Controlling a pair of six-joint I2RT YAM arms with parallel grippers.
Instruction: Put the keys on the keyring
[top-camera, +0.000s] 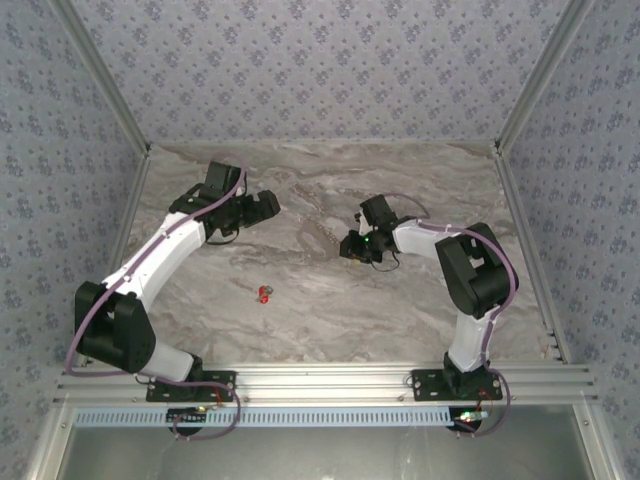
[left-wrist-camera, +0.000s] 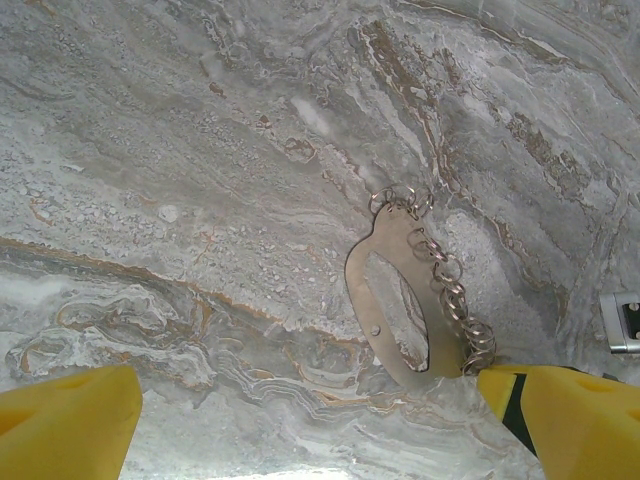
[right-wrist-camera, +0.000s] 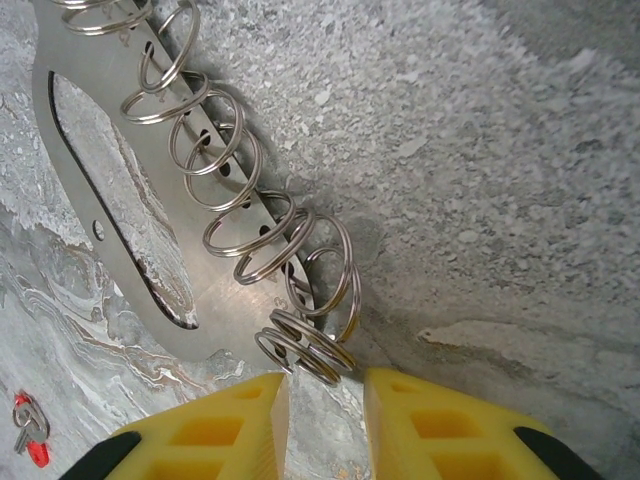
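A: Keyring (right-wrist-camera: 215, 305), where?
B: Flat on bench (top-camera: 400, 320). Long axis slants ahead and left from right pincer (right-wrist-camera: 325, 385), split rings (right-wrist-camera: 300, 345) strung along its bar, the last ring just ahead of the tips
A: Pincer state?
B: Right: jaws narrowly parted, nothing between. Left pincer (left-wrist-camera: 308, 385): spread wide, empty
A: Keys?
B: Red keys (top-camera: 264, 294) lie well apart from keyring, toward near bench edge. Right arm looks nearer keyring
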